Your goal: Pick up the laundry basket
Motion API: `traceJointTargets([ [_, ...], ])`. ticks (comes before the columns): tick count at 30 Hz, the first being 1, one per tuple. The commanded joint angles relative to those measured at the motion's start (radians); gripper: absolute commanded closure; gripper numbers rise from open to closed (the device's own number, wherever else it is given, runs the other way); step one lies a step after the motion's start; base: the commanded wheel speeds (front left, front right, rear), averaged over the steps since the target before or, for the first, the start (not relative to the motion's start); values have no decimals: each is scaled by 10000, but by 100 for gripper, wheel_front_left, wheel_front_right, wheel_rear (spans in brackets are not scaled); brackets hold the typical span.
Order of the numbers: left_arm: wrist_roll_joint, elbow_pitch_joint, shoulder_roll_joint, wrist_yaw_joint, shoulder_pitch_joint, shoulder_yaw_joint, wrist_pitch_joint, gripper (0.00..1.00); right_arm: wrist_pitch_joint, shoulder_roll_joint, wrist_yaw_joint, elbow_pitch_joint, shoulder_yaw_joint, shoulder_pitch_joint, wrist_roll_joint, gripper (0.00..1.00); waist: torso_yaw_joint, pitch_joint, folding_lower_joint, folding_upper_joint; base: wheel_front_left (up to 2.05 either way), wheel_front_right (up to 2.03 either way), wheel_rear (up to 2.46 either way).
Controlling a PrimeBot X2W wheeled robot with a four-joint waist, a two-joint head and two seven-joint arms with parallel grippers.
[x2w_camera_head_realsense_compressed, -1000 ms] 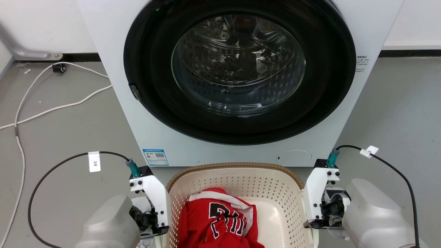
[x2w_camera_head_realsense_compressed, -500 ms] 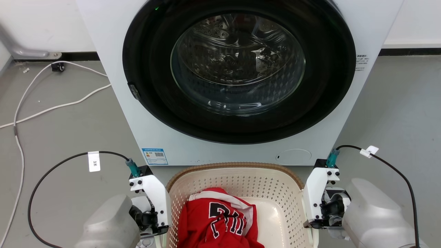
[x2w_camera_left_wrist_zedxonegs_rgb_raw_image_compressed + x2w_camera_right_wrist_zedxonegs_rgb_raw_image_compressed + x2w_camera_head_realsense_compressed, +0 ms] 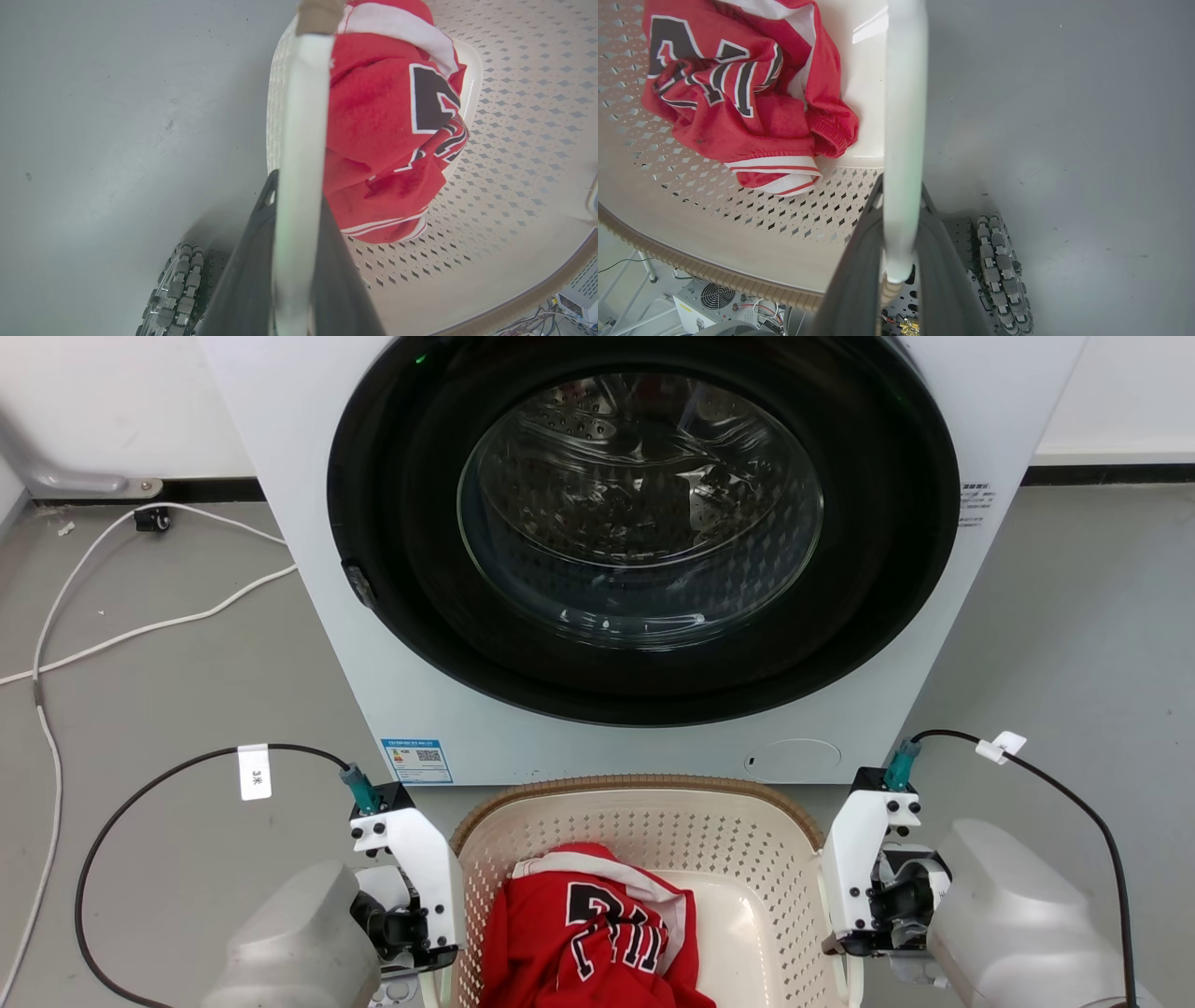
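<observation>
The laundry basket (image 3: 653, 835) is cream-white and perforated with a brown woven-look rim, and sits at the bottom middle of the head view, just in front of the washing machine. A crumpled red jersey (image 3: 588, 933) lies inside it. My left gripper (image 3: 299, 186) is shut on the basket's white left handle (image 3: 301, 116). My right gripper (image 3: 902, 186) is shut on the white right handle (image 3: 903, 116). From the head camera, the left gripper (image 3: 418, 896) and right gripper (image 3: 864, 887) flank the basket, with their fingertips hidden below.
A white washing machine (image 3: 308, 569) with a shut round glass door (image 3: 639, 513) stands close behind the basket. White cables (image 3: 140, 625) trail over the grey floor at the left. A wheel of my base (image 3: 999, 261) shows beneath the basket's side.
The head picture has shifted slightly, so the washing machine sits a little further left. Both grippers and the basket keep their places in the picture, still clamped on the handles.
</observation>
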Motion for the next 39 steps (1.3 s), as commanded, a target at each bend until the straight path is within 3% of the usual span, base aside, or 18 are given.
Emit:
traceJointTargets([
  [1, -126, -198, -279, -105, -228, 38, -100, 100, 65, 243, 29, -53, -12, 123, 91, 100, 5, -3, 0, 0, 0, 0, 0],
  [39, -393, -322, -308, -113, -142, -173, -495, 100, 110, 251, 29, -52, -330, 302, -198, 100, -80, -20, 0, 0, 0, 0, 0],
])
